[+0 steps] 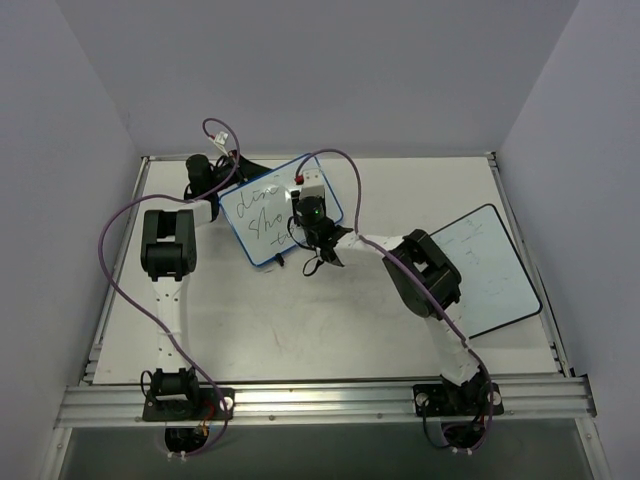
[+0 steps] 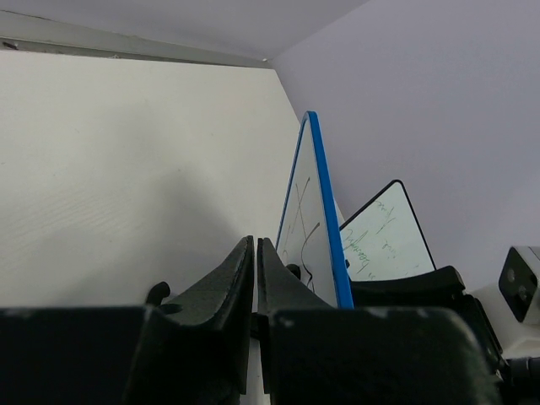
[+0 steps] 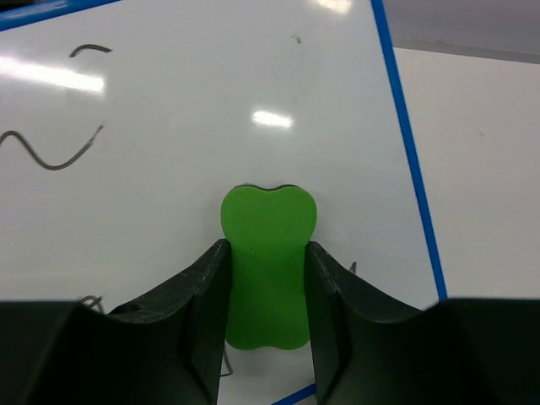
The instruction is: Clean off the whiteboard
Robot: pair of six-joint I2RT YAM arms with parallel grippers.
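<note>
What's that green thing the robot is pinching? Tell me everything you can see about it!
It's a small, flat, bright green eraser, shaped like a peanut, with a little dip in its top end. It looks like smooth plastic or foam, and clean. The right gripper pinches its sides, and its top sticks out past the fingers. It sits over the white face of the blue-framed whiteboard, near one edge. Whether it presses on the board, I cannot tell.
</note>
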